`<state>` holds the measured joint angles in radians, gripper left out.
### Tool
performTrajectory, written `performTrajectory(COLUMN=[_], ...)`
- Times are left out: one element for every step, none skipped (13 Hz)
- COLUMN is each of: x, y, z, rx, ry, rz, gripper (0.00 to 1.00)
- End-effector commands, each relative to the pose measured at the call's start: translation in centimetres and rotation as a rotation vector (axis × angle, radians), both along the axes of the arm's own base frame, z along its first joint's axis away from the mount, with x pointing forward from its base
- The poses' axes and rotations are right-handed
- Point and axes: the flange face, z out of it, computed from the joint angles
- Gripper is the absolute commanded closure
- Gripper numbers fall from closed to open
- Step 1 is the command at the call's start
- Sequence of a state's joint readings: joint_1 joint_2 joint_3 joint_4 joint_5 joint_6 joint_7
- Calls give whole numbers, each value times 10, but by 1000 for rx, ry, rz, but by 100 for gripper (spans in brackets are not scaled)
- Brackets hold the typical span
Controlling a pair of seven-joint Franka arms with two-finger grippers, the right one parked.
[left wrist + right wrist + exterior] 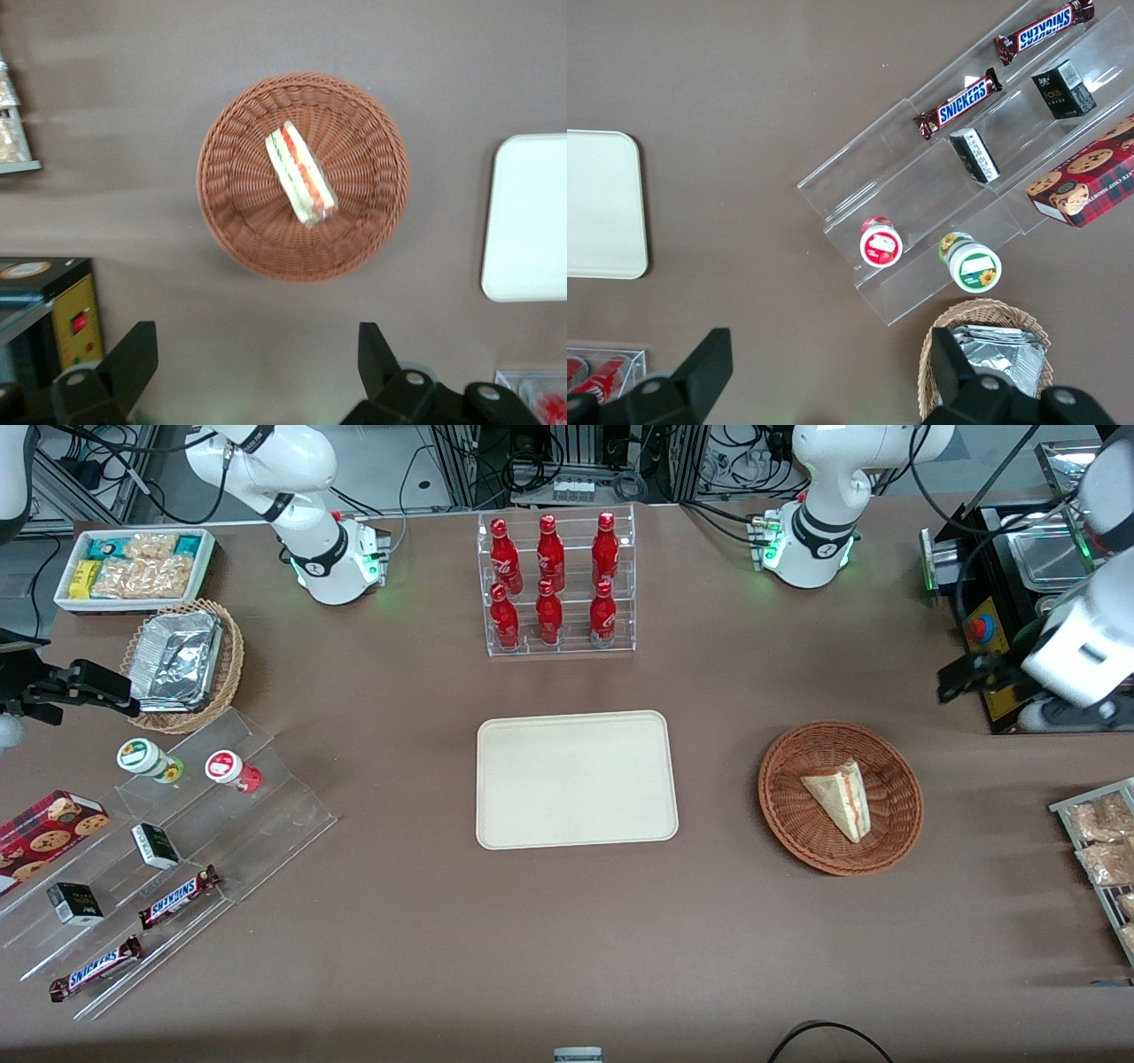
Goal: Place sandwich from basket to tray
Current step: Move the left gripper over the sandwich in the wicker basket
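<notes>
Sandwich (839, 797) in basket (788, 815); gripper (252, 354) spread above

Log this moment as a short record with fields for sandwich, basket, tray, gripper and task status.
sandwich: pale triangular bread wedge with red and green filling, lying in the basket
basket: round reddish-brown wicker bowl, toward the working arm's end of the table
tray: flat rectangular cream plastic tray, nothing on it, apart from the basket
gripper: left arm's gripper, open, above the table, holding nothing
status: sandwich not yet picked up
</notes>
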<state>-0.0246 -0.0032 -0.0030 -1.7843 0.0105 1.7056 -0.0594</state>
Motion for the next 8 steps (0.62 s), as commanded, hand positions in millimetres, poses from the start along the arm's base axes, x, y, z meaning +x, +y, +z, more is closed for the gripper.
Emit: performTrajectory(x=[-3, -2, -5, -10, -14, -15, -19, -22], y=[-13, -21, -22, -28, -30, -33, -42, -44], z=[-39, -61, -85, -105, -121, -134, -154, -170], rx=[14, 17, 19, 16, 14, 14, 15, 11], ry=[-34, -45, -49, -72, -85, -91, -87, -99], rz=[58, 125, 190, 215, 249, 277, 272, 270], gripper=[0, 0, 0, 0, 0, 0, 0, 0])
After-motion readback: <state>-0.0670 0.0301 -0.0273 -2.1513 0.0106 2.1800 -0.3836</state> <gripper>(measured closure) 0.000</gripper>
